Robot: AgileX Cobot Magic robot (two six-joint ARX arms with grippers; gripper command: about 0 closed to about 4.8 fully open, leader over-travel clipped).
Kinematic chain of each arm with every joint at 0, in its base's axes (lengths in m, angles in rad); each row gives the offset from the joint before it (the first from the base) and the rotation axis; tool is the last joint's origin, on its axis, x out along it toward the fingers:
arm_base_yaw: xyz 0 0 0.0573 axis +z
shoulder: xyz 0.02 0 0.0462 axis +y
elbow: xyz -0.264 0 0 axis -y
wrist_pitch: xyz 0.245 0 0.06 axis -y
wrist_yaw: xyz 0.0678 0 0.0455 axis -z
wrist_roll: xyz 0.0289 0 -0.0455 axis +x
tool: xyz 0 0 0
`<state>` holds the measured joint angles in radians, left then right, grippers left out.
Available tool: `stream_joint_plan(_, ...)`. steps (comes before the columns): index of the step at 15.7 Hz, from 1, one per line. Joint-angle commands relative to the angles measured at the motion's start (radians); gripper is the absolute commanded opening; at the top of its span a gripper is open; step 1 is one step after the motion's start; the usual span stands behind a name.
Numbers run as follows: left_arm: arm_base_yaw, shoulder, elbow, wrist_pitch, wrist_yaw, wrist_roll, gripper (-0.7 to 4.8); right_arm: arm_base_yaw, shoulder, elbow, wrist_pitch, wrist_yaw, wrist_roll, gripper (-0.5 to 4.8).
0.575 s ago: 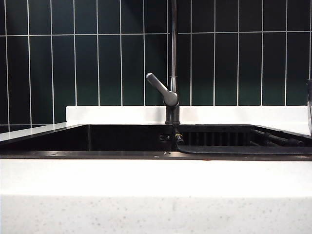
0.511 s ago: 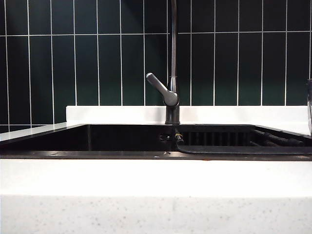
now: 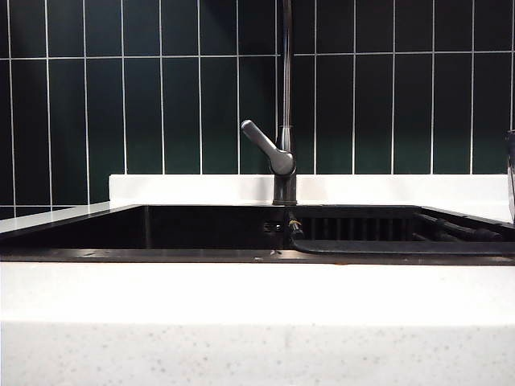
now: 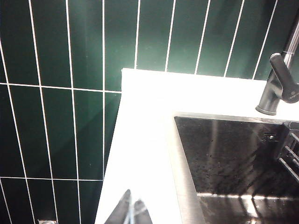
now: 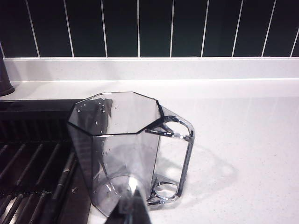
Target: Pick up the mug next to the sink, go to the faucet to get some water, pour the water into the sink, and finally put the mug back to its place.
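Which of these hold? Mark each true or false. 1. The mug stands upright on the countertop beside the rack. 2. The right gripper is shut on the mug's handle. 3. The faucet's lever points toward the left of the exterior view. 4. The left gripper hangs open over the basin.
1. True: the mug stands upright on the white countertop, by the ribbed rack.
2. False: the right gripper is shut but holds nothing; it sits short of the mug, apart from the handle.
3. True: the faucet has its lever angled up to the left.
4. False: the left gripper is shut and sits over the countertop beside the sink.
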<state>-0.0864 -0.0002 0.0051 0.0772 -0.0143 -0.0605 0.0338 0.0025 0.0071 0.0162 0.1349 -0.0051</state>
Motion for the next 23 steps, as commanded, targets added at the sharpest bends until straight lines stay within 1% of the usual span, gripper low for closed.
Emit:
stream_joint_plan(1,-0.001,0.000,0.002,0.018,0.019,-0.050,-0.05,0.000,0.000,-0.006,0.016,-0.009,0.010,-0.05)
stream_joint_plan(2,-0.001,0.000,0.003,0.026,0.019,-0.145,-0.03,0.000,0.000,-0.006,0.017,-0.018,0.046,-0.05)
stream_joint_plan(3,-0.001,0.000,0.003,0.037,0.031,-0.205,0.00,0.000,0.000,-0.006,0.017,-0.025,0.061,-0.04)
stream_joint_plan(4,-0.001,0.000,0.003,0.055,0.082,-0.218,0.08,0.000,0.000,-0.006,0.018,-0.025,0.061,-0.04)
stream_joint_plan(5,-0.001,0.000,0.004,0.112,0.202,-0.216,0.44,0.000,0.000,-0.002,0.019,-0.025,0.061,0.00)
stream_joint_plan(6,-0.001,0.000,0.006,0.176,0.283,-0.217,0.59,0.000,0.000,0.006,0.022,-0.024,0.060,0.01)
stream_joint_plan(7,-0.001,0.000,0.014,0.211,0.311,-0.231,0.59,0.000,0.000,0.013,0.030,-0.021,0.060,0.01)
stream_joint_plan(8,-0.001,0.003,0.031,0.204,0.311,-0.240,0.59,0.000,0.000,0.018,0.037,-0.020,0.060,0.01)
stream_joint_plan(9,-0.001,0.031,0.058,0.200,0.352,-0.239,0.74,-0.001,0.000,0.029,0.044,0.004,0.060,0.01)
stream_joint_plan(10,-0.001,0.108,0.093,0.212,0.422,-0.240,0.85,-0.002,0.000,0.046,0.044,0.006,0.060,0.01)
stream_joint_plan(11,-0.001,0.169,0.111,0.244,0.459,-0.239,0.85,-0.002,0.000,0.056,0.043,0.006,0.060,0.01)
stream_joint_plan(13,-0.001,0.395,0.177,0.385,0.539,-0.234,1.04,-0.004,0.002,0.071,0.035,0.006,0.061,0.01)
stream_joint_plan(14,-0.001,0.493,0.207,0.436,0.574,-0.235,1.31,-0.006,0.009,0.071,0.029,0.006,0.061,0.04)
stream_joint_plan(15,-0.001,0.650,0.259,0.507,0.640,-0.236,1.60,-0.006,0.032,0.071,0.016,0.006,0.061,0.43)
stream_joint_plan(16,-0.001,0.766,0.304,0.570,0.686,-0.241,1.62,-0.007,0.060,0.071,0.017,0.008,0.061,0.89)
stream_joint_plan(17,-0.001,0.842,0.336,0.626,0.716,-0.255,1.62,-0.008,0.083,0.071,0.018,0.027,0.061,1.18)
stream_joint_plan(18,-0.001,0.948,0.389,0.702,0.750,-0.269,1.62,-0.014,0.122,0.070,0.018,0.037,0.060,1.22)
stream_joint_plan(20,-0.002,1.059,0.468,0.718,0.764,-0.268,1.62,-0.035,0.201,0.066,0.040,0.066,0.061,1.24)
stream_joint_plan(22,-0.003,1.098,0.502,0.723,0.772,-0.257,1.62,-0.056,0.294,0.038,0.151,0.066,0.061,1.81)
stream_joint_plan(23,-0.003,1.102,0.505,0.725,0.779,-0.253,1.61,-0.066,0.343,0.033,0.198,0.066,0.061,1.81)
